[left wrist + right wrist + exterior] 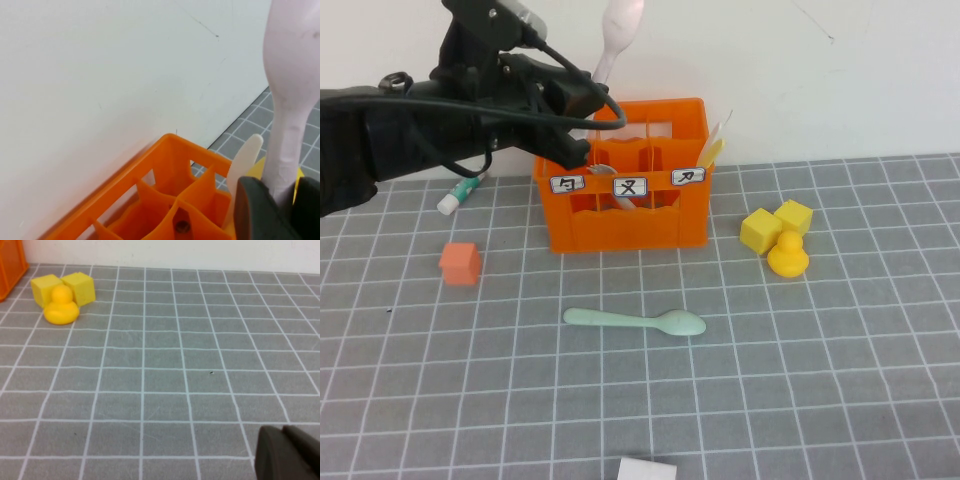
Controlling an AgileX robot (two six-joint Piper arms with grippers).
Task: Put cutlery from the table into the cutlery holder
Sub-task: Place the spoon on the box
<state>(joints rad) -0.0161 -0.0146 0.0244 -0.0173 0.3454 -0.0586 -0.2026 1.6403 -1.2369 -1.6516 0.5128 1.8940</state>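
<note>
overhead, left gripper (pixel 588 118) holding pink spoon (pixel 617 35) above cutlery holder (pixel 625 225)

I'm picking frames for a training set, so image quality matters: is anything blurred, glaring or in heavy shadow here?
High view: even, soft light, no glare; the left gripper holds the pink spoon above the cutlery holder. Left wrist view: the spoon looms close and soft. Right wrist view: only a dark blurred corner of the right gripper shows.
</note>
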